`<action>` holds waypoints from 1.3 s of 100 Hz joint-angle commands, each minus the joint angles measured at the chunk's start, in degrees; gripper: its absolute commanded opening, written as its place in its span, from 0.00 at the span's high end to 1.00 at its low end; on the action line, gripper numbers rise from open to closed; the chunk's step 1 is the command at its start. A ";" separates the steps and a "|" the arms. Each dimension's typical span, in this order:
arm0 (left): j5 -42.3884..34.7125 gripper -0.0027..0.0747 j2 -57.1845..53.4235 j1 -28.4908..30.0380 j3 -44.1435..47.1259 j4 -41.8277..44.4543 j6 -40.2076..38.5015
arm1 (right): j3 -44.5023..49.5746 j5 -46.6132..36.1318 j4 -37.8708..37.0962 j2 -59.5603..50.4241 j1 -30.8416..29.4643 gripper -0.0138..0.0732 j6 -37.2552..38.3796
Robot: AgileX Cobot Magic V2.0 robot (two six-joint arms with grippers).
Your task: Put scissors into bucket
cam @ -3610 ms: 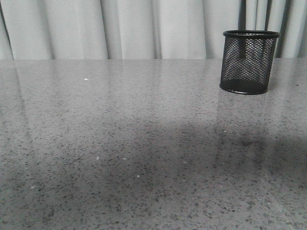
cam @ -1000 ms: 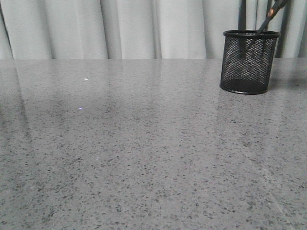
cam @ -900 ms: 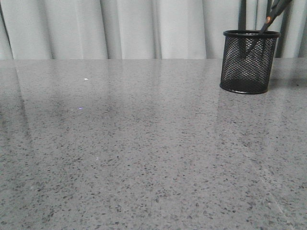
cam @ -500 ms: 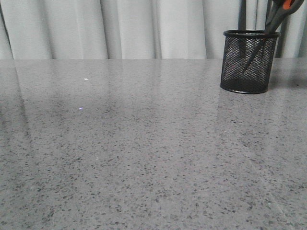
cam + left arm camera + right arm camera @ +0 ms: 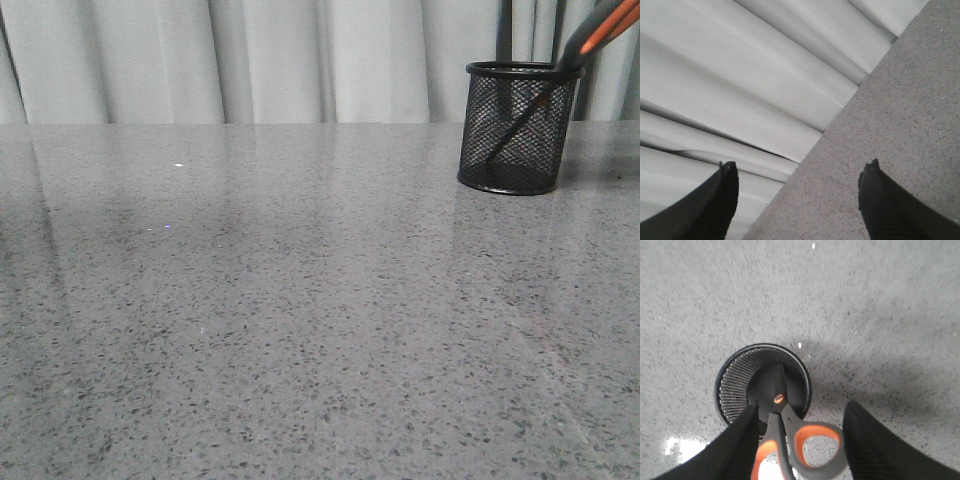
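Bench (image 5: 300, 320) is bare from near edge to far edge; only the bucket (image 5: 518, 130) at the far right corner blocks me, scissors (image 5: 598, 35) leaning out over its rim.

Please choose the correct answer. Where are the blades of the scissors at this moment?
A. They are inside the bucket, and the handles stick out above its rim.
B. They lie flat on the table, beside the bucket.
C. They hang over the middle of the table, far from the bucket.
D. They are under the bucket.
A: in the front view the scissors slant down through the rim of the bucket, with the blades visible behind the mesh and the orange-lined handles above.
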 commanded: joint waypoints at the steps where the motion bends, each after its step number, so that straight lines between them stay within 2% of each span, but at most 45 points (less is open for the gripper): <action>1: -3.44 0.36 -0.51 0.19 -1.47 2.01 -0.83 | -2.70 0.15 0.16 -5.03 -0.11 0.45 1.83; 8: -3.44 0.37 -0.51 0.19 -1.47 2.01 -0.83 | -2.70 -1.20 0.16 -7.26 -0.11 0.47 2.99; 16: -3.44 0.46 -0.51 0.19 -1.47 2.01 -0.83 | -2.70 -1.92 2.02 -9.59 -0.11 0.56 3.18; 26: -3.44 0.64 -0.51 0.19 -1.47 2.01 -0.83 | -2.11 -4.05 6.43 -12.09 -0.11 0.72 3.18; 27: -3.33 0.69 -0.51 0.19 -1.47 2.01 -0.83 | -1.99 -4.55 6.73 -12.46 -0.11 0.74 3.18; 30: -3.35 0.74 -0.51 0.19 -1.47 1.59 -0.83 | -1.26 -5.66 7.92 -13.32 -0.11 0.80 2.61; 37: -3.35 0.92 -0.61 0.19 -1.47 0.70 -0.96 | 1.34 -9.49 10.57 -15.81 -0.11 0.91 1.14; 40: -3.35 0.99 -0.61 0.19 -1.47 -0.02 -1.10 | 2.75 -11.36 11.62 -16.96 -0.11 0.92 1.15; 62: -3.59 0.99 -1.96 0.19 -0.91 -1.16 -9.43 | 19.64 -26.87 15.39 -28.70 -0.11 0.92 -3.24; 79: -10.50 0.99 -6.69 0.19 5.45 -2.82 -13.53 | 37.45 -39.75 16.43 -40.03 -0.11 0.92 -3.76; 102: -25.18 0.99 -18.71 0.19 24.92 -3.09 -20.91 | 57.79 -52.26 16.43 -55.82 -0.11 0.93 -3.76; 116: -38.19 0.99 -28.43 0.19 39.77 -5.24 -23.10 | 66.90 -55.44 16.43 -64.46 -0.11 0.93 -3.76; 130: -44.84 0.99 -38.40 0.19 53.22 -6.64 -26.21 | 73.78 -56.86 16.21 -72.20 -0.11 0.93 -3.76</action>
